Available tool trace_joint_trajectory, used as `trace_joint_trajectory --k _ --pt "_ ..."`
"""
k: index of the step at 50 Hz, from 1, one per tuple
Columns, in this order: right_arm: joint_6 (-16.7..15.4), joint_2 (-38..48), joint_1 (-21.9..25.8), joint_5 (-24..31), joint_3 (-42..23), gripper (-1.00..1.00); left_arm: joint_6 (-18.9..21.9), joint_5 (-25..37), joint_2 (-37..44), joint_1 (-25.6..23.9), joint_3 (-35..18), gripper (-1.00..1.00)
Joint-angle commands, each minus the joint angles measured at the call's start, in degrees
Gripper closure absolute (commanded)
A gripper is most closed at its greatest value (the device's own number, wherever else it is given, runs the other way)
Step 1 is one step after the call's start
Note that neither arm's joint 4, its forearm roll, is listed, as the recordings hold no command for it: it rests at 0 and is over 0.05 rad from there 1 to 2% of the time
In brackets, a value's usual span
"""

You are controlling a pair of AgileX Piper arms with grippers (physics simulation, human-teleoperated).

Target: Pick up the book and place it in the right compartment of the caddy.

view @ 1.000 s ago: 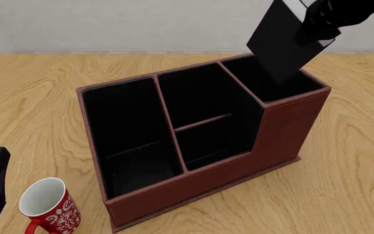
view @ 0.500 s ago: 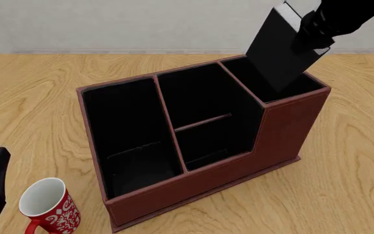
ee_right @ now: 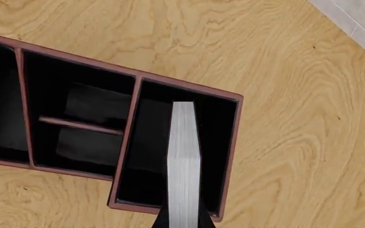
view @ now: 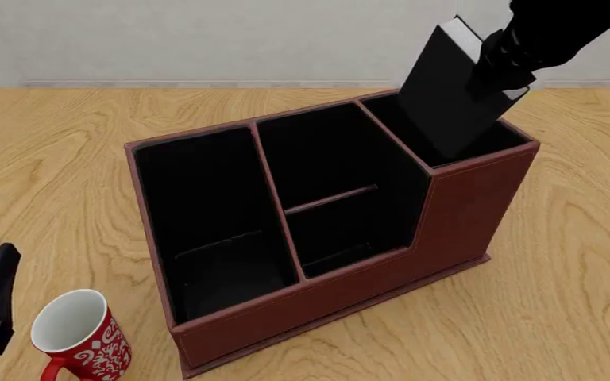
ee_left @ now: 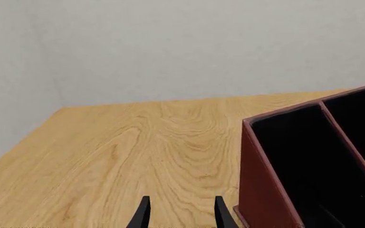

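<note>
Lowered since earlier, plain black hardcover book (view: 448, 87), clamped in my right gripper (view: 492, 59), enters reddish-brown caddy's (view: 464, 214) narrow right compartment (ee_right: 217, 142); idle left gripper (ee_left: 181, 216) stands parted.

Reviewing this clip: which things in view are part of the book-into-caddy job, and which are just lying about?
In the job:
- book, tilted, lower end inside the caddy's rim
- right gripper, clamped on it
- caddy
- right compartment

Lying about:
- red mug, on the table in front of the caddy
- left gripper, holding nothing
</note>
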Motion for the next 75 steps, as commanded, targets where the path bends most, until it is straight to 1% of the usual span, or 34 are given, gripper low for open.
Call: trace_joint_trajectory --k 1,4,5,16,17,20,24,29,34,38,40,51,54,58,60,75 --pt "0.6 0.1 -0.4 0.0 0.6 1.00 -0.1 -0.3 0.0 0.2 0.5 -1.00" --pt "1.2 0.3 0.0 0.0 0.5 1.00 -0.2 -0.4 0.0 0.1 0.8 -1.00" --pt "0.7 0.3 -0.3 0.0 1.2 1.00 -0.1 -0.4 0.0 0.1 0.9 -1.00" --pt "1.3 0.9 0.6 0.0 0.7 1.00 -0.3 -0.5 0.0 0.1 1.1 -1.00" --pt "1.8 1.0 0.9 0.0 0.4 1.00 -0.3 -0.5 0.0 0.1 1.1 -1.00" --pt "1.5 1.1 0.8 0.0 0.6 1.00 -0.2 -0.5 0.0 0.1 1.1 -1.00" --pt "2.1 1.1 1.4 0.0 1.1 1.00 -0.3 -0.4 0.0 0.2 1.0 -1.00" --pt "1.9 1.5 1.3 0.0 1.1 1.00 -0.1 -0.5 0.0 0.2 1.1 -1.00" --pt "2.7 1.5 1.8 0.0 1.2 1.00 -0.2 -0.5 0.0 0.0 1.2 -1.00" --pt "2.4 1.3 1.4 0.0 2.2 1.00 -0.3 -0.5 0.0 0.1 1.3 -1.00" --pt "2.8 1.3 1.5 0.0 2.6 1.00 -0.3 -0.5 0.0 0.1 1.2 -1.00" --pt "3.1 1.6 1.6 0.0 2.4 1.00 -0.2 -0.4 0.0 0.0 1.1 -1.00" --pt "2.5 1.7 1.0 0.0 2.7 1.00 -0.2 -0.5 0.0 0.0 1.2 -1.00" --pt "3.2 1.8 1.6 0.0 2.5 1.00 -0.2 -0.5 0.0 0.0 1.2 -1.00" --pt "2.8 1.9 1.2 0.0 2.5 1.00 -0.3 -0.4 0.0 -0.1 1.1 -1.00" --pt "3.4 2.0 1.3 -0.1 2.6 1.00 -0.2 -0.5 0.0 -0.2 1.1 -1.00"
